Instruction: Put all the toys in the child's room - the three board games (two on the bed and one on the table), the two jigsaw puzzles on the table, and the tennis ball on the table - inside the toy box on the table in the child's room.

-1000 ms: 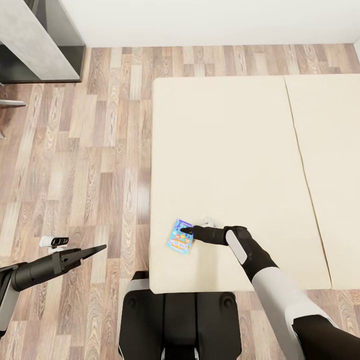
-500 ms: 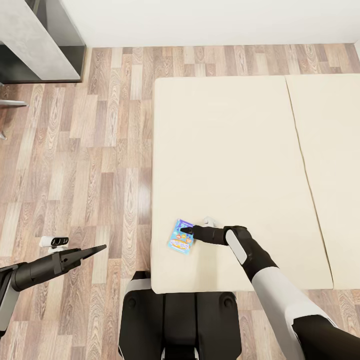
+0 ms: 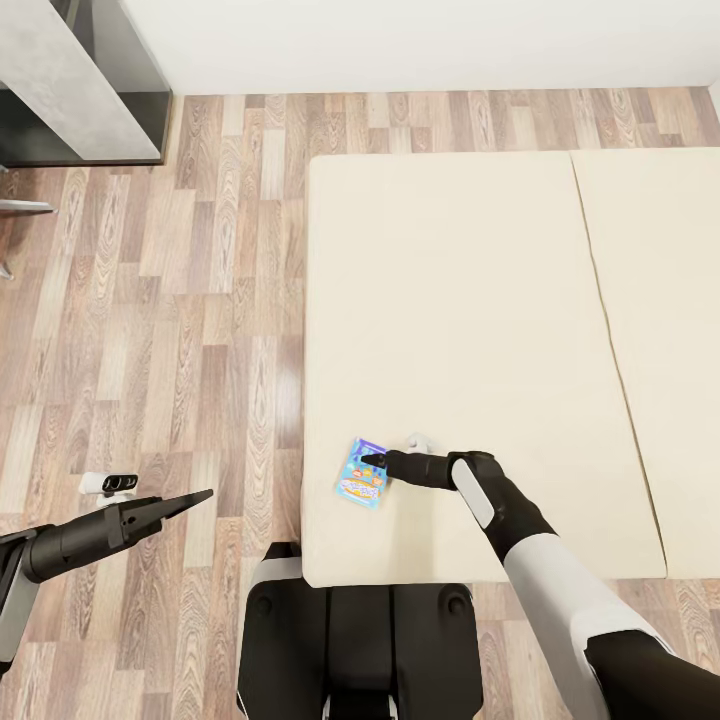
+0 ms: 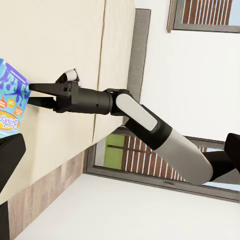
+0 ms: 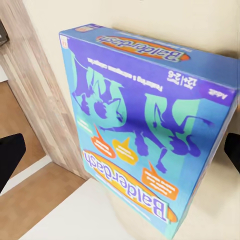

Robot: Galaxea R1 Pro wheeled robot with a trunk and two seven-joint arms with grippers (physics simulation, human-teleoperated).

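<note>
One board game [image 3: 361, 473] was still flat on the bed [image 3: 450, 300], straddled by the spread right claw [image 3: 372, 463], not yet gripped; left claw [image 3: 200, 496] was spread open, idle; toy box unseen.

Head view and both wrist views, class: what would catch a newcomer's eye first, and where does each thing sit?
The bright blue board game stands out, lying near the cream bed's near-left corner. The right pincer is at the box's edge, its black fingers either side of the box in the right wrist view. The left pincer hangs over the wooden floor, left of the bed.
</note>
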